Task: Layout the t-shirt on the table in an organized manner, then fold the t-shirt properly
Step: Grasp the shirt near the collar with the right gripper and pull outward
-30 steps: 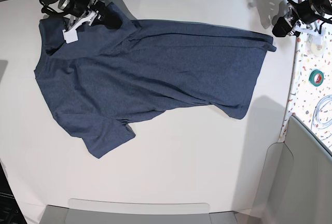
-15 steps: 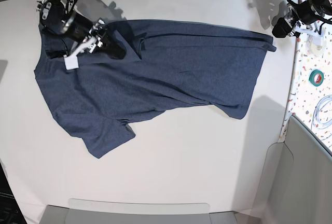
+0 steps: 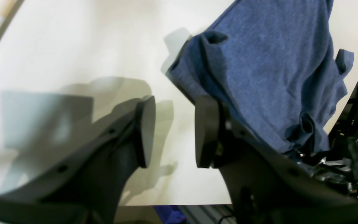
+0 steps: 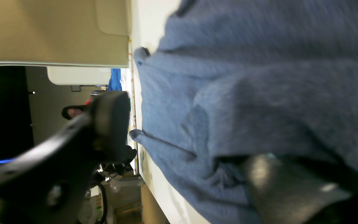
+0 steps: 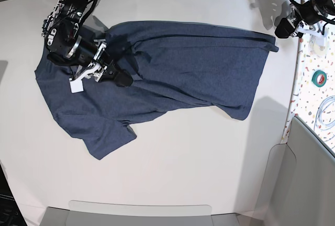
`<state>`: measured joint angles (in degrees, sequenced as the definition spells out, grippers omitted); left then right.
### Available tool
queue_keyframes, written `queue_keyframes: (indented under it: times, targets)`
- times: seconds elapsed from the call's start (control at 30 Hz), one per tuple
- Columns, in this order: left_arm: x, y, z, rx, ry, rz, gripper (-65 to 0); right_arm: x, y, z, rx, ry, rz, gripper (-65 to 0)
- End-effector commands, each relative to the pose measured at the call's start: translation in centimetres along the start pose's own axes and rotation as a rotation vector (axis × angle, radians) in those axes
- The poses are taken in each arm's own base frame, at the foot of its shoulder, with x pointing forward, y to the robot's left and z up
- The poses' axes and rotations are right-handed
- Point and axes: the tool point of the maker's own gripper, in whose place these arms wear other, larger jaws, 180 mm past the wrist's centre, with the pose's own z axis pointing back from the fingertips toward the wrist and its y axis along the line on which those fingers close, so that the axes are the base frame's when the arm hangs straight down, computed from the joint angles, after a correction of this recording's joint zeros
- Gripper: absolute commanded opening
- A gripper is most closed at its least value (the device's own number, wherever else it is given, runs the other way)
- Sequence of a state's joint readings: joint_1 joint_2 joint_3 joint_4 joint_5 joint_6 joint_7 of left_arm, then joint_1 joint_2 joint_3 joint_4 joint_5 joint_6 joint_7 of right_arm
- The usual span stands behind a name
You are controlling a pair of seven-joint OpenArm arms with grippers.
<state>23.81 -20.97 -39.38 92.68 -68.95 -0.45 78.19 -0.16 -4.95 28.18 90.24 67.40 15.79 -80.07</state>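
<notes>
White and smooth, the large plain counter (image 5: 209,158) fills the base view. The dark heathered navy-blue short-sleeved cloth t-shirt (image 5: 172,74) lies spread across its far half, plain side up and wrinkled, one sleeve pointing toward the near edge and the hem ending short of the counter's speckled side strip (image 5: 314,79). The black right gripper (image 5: 118,77) hovers well above the shirt's collar end; in its wrist view the fingers (image 4: 110,124) stand wide apart, one beside the cloth and one partly under a fold, gripping nothing. The black left gripper (image 3: 174,130) sits at the hem corner, its fingers (image 3: 146,130) parted with bare counter between them, the cloth just beside one pad.
</notes>
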Motion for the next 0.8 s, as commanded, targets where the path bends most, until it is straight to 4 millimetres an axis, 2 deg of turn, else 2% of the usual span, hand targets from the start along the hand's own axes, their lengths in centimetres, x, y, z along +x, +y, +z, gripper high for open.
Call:
queue_keyframes:
  times: [0.0, 0.07, 0.3, 0.5, 0.77]
  targets:
    - [0.7, -0.5, 0.6, -0.007, -0.01, -0.026, -43.6, 0.9, 1.3, -0.1, 0.039, -0.017, 0.028, -20.8]
    - [0.7, -0.5, 0.6, -0.007, -0.01, -0.026, -43.6, 1.0, 1.6, -0.1, 0.054, -0.023, 0.026, -18.6]
    - [0.6, -0.4, 0.6, -0.004, -0.008, -0.026, -43.6, 1.5, 2.4, 0.5, 0.11, -0.047, 0.011, -18.3]
    - [0.6, -0.4, 0.6, -0.003, -0.007, -0.026, -43.6, 3.1, 1.6, 2.1, 0.093, -0.116, -0.001, -18.3]
    - [0.6, -0.4, 0.6, -0.003, -0.007, -0.026, -43.6, 6.1, 1.7, 3.4, 0.093, -0.209, 0.008, -18.3]
